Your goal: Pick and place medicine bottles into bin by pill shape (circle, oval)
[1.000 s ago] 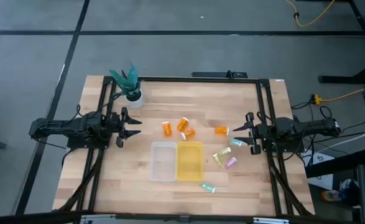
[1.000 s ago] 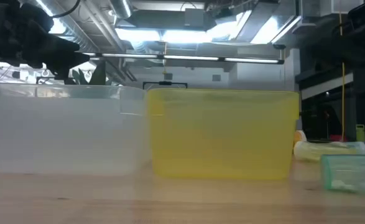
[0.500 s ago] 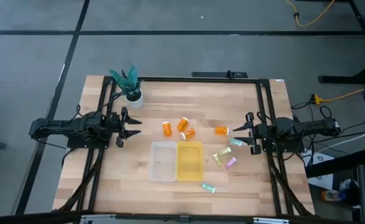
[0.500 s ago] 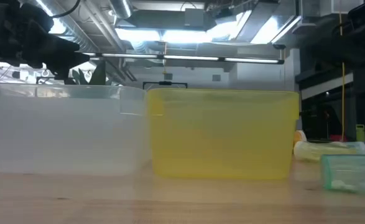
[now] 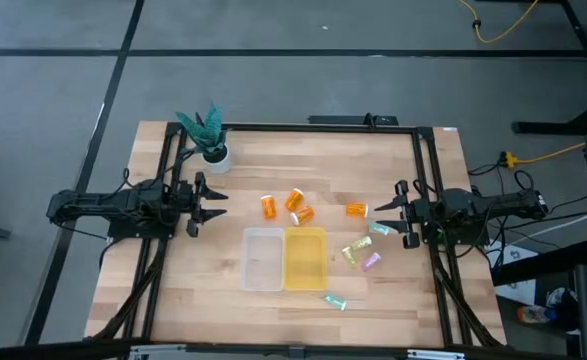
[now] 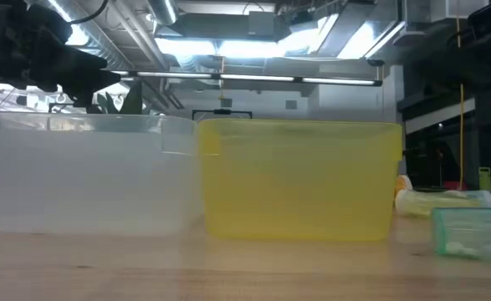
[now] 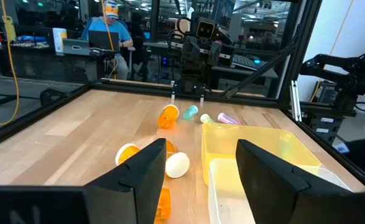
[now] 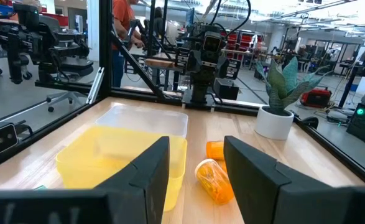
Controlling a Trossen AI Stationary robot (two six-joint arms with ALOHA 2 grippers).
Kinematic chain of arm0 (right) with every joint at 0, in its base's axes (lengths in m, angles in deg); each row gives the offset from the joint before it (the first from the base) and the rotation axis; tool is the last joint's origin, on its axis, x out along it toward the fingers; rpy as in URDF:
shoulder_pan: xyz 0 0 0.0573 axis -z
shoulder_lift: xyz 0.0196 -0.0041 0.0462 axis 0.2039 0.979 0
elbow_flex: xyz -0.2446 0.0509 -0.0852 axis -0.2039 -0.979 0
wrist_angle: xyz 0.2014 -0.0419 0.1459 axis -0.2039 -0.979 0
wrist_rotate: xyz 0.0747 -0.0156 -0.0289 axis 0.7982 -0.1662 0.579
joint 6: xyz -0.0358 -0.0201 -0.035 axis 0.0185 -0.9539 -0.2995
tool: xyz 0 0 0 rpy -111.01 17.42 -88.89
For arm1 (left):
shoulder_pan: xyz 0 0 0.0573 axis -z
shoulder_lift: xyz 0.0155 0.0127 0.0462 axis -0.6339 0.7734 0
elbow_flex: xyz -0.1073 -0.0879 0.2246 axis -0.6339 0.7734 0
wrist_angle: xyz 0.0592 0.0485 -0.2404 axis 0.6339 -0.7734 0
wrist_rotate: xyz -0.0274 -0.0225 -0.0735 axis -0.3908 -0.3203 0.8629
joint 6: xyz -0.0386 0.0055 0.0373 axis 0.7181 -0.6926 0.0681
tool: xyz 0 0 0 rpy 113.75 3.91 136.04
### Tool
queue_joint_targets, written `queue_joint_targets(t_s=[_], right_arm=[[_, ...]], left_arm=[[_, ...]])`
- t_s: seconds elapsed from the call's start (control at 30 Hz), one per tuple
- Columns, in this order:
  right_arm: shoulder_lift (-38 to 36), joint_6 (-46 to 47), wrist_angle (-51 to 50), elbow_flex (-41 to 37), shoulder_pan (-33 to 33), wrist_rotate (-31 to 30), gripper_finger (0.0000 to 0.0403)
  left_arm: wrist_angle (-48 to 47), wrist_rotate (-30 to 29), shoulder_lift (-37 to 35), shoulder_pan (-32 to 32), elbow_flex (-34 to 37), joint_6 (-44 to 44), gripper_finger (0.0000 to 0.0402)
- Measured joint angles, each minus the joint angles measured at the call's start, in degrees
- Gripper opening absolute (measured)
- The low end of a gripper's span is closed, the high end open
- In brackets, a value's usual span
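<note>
Several medicine bottles lie on their sides on the wooden table. Three orange ones [image 5: 285, 206] lie behind the bins, a fourth orange one [image 5: 357, 210] to their right. A teal vial [image 5: 380, 229], two yellow-green ones [image 5: 354, 250] and a purple one [image 5: 371, 262] lie right of the yellow bin [image 5: 305, 258]. Another teal vial [image 5: 334, 301] lies near the front. A clear bin [image 5: 262, 259] stands left of the yellow one. My left gripper [image 5: 216, 204] is open at the left, empty. My right gripper [image 5: 381, 211] is open at the right, empty.
A white pot with a green plant [image 5: 210, 140] stands at the far left corner. Black frame rails [image 5: 313, 128] run along the table's far edge and sides. A person sits at a desk beyond the table [image 7: 107, 31].
</note>
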Motion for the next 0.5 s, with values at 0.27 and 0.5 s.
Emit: queue_joint_targets(t_s=[0.27, 0.5], right_arm=[[0.0, 10.5, 0.5, 0.0, 0.0, 0.3, 0.0155], [0.8, 21.3, -0.3, 0.0, 0.0, 2.1, 0.0155]], left_arm=[[0.0, 0.0, 0.0, 0.0, 0.0, 0.0, 0.019], [0.0, 0.0, 0.0, 0.0, 0.0, 0.0, 0.019]])
